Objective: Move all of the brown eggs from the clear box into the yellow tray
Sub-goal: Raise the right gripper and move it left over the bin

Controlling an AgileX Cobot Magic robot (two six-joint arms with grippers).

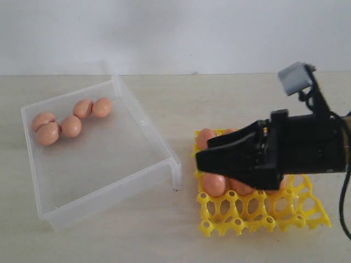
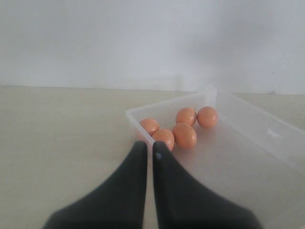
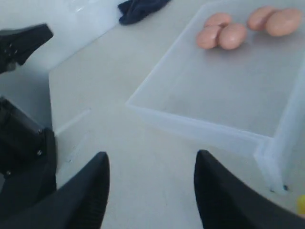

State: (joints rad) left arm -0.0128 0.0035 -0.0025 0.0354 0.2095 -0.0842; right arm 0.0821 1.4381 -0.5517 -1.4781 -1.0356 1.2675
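Soft, even, fairly bright light washes my desk (image 1: 164, 230) with only faint shadows, all three pictures look slightly hazy and low in detail, and my left fingers (image 2: 119, 200) and right fingers (image 3: 88, 195), close to their wrist cameras, blur into dark featureless shapes.

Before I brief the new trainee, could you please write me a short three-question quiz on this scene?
1. How many brown eggs lie in the clear box?
2. True or false: the left tool is shut on an egg.
3. In the exterior view, what does the right tool partly hide? A: the clear box. B: the yellow tray. C: a stack of plates.

Key
1. Five.
2. False: it is shut, but with nothing between its fingers.
3. B.
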